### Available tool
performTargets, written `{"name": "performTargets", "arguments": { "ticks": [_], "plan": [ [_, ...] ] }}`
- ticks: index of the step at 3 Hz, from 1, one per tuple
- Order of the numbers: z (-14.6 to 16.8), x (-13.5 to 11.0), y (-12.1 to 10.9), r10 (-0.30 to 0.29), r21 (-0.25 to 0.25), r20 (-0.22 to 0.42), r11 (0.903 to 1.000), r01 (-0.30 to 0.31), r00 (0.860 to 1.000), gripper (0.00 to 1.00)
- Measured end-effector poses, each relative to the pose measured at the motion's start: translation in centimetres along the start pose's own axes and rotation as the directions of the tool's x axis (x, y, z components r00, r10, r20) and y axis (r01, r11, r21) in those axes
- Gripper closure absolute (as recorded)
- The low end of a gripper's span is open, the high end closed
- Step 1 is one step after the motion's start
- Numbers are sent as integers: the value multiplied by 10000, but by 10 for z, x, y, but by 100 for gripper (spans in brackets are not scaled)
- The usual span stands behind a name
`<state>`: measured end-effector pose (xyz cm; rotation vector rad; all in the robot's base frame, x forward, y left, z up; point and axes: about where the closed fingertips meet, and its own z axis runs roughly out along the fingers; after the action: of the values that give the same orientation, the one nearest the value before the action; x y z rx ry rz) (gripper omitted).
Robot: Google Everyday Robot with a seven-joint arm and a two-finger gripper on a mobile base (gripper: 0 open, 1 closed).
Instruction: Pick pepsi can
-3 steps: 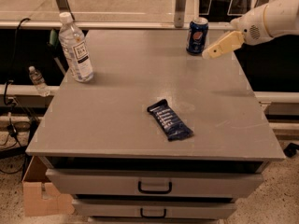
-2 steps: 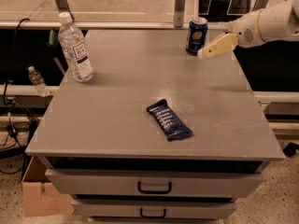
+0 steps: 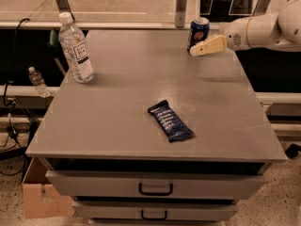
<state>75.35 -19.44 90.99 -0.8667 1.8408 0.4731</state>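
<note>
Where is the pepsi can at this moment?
In the camera view the pepsi can stands upright near the far right corner of the table, with the gripper just in front of it.

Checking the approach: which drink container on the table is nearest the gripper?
The dark blue pepsi can, at the far right of the table, with the gripper right beside it. The clear water bottle stands at the far left.

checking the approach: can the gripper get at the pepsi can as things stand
Probably yes: the gripper sits right beside the pepsi can, nothing between them; water bottle and snack bar lie far off.
</note>
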Motion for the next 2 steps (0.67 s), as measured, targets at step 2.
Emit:
{"name": "performTargets", "arguments": {
  "ticks": [2],
  "plan": [
    [53,1,-39,211,343,908,9991,-243,9956,1]
  ]
}}
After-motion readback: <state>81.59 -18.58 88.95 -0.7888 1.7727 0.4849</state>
